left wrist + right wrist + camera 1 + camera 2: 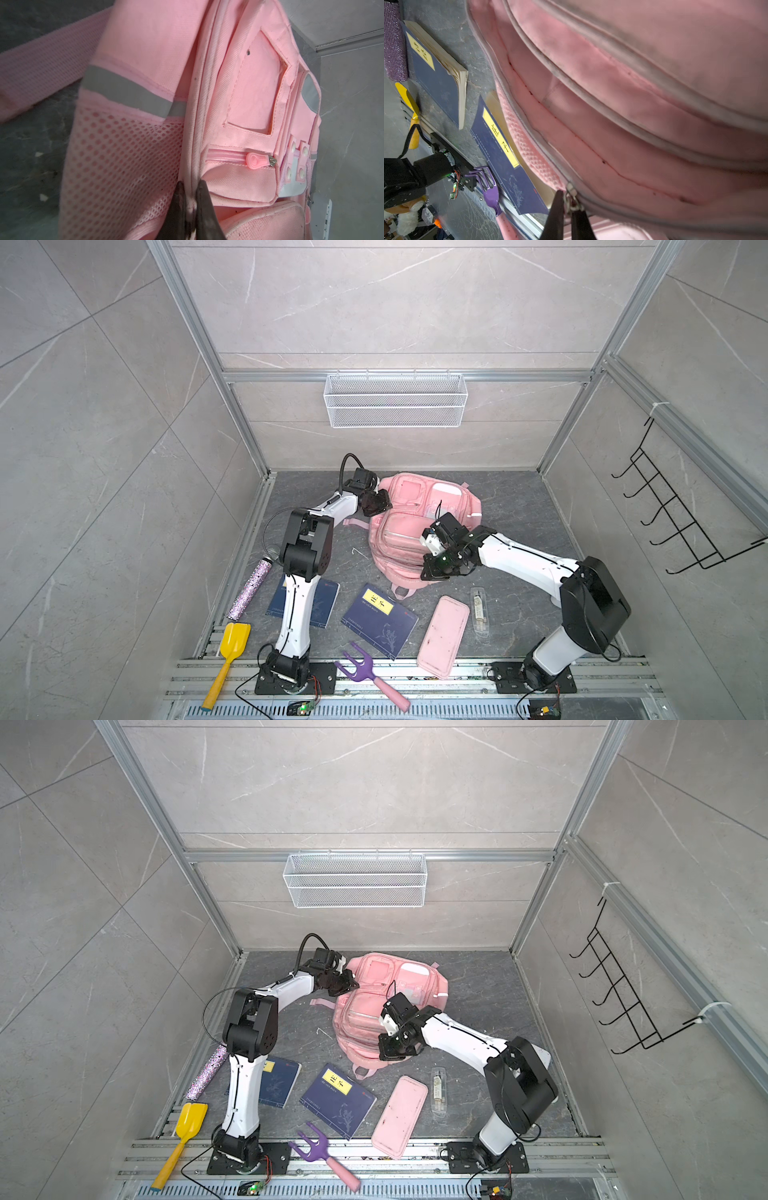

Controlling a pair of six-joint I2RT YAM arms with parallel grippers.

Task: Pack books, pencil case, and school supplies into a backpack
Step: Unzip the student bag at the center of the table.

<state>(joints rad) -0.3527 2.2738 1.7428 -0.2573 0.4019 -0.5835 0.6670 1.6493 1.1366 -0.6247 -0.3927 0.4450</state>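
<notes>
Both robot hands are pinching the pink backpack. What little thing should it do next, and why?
Probably the right gripper should draw the zipper pull along its track while the left gripper holds the backpack edge steady. Both are shut on it, and the books and pencil case lie outside on the table.

Bright, even light; wrist views only partly blurry (close-ups).

Pale pink backpack, navy yellow-labelled books, smudged pink pencil case, purple fork, yellow shovel.

Robotics lab cell (aluminium frame, stone-look panels, wire basket)
</notes>
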